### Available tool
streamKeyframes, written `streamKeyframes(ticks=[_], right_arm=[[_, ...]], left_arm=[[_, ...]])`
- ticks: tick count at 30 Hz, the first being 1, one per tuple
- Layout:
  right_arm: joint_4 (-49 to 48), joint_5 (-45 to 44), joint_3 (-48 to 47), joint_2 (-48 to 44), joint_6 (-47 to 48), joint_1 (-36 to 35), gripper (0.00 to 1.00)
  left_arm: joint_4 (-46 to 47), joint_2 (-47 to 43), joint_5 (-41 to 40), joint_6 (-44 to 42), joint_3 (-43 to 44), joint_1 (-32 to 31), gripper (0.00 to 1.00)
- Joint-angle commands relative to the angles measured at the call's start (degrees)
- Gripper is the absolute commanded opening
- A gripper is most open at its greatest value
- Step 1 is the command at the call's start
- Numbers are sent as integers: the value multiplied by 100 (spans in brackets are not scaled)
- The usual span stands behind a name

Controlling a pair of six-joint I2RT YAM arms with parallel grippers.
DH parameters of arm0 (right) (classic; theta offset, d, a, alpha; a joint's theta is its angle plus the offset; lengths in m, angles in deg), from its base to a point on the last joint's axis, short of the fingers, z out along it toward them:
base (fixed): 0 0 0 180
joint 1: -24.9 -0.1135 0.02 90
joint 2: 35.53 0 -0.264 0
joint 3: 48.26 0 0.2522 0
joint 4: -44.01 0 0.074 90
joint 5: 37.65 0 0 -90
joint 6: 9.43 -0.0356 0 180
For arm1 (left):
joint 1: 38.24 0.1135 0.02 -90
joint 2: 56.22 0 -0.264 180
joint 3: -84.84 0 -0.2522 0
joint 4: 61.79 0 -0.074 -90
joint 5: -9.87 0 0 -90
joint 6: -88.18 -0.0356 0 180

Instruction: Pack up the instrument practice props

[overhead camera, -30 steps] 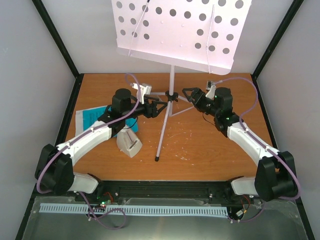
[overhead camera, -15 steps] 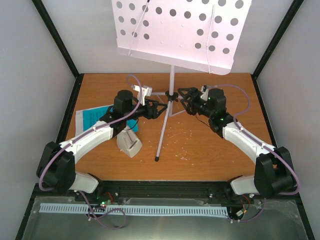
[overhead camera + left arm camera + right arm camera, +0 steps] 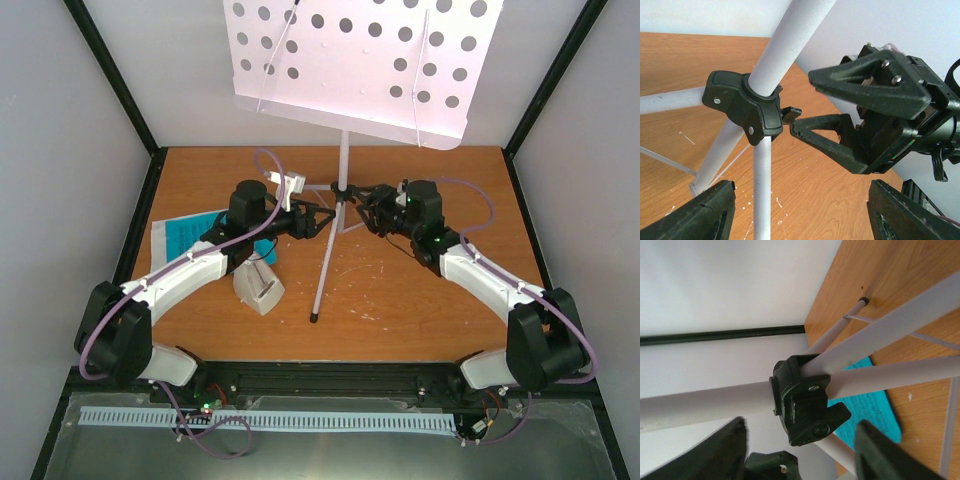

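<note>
While both grippers flank it, the white perforated music stand stands upright toward the middle of the far edge of the tabletop, with one thin tripod leg reaching toward the near edge. Left gripper: jaws wide apart, straddling the tubes below the black hub without touching them. Right gripper: jaws apart on either side of the hub, lower tip at its small lever tab, nothing clamped. The stand is judged light but top-heavy, as the broad desk sits on a slender pole. Its painted tubes look smooth and likely to slip. The moulded hub offers the firmest hold, though its lever seems delicate. Blue sheet-music pages lie near the left edge, and the white metronome rests beside them, nearer the front.
</note>
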Motion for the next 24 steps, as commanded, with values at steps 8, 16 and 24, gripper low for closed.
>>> streamKeyframes(ticks=[8, 16, 24], right_arm=[[-129, -232, 112, 44, -441, -132, 49], [-346, -317, 159, 138, -738, -187, 38], [-398, -354, 174, 184, -788, -208, 33]], left_arm=[[168, 43, 94, 46, 45, 44, 73], [171, 61, 131, 46, 40, 48, 73], [171, 52, 127, 37, 34, 49, 73]])
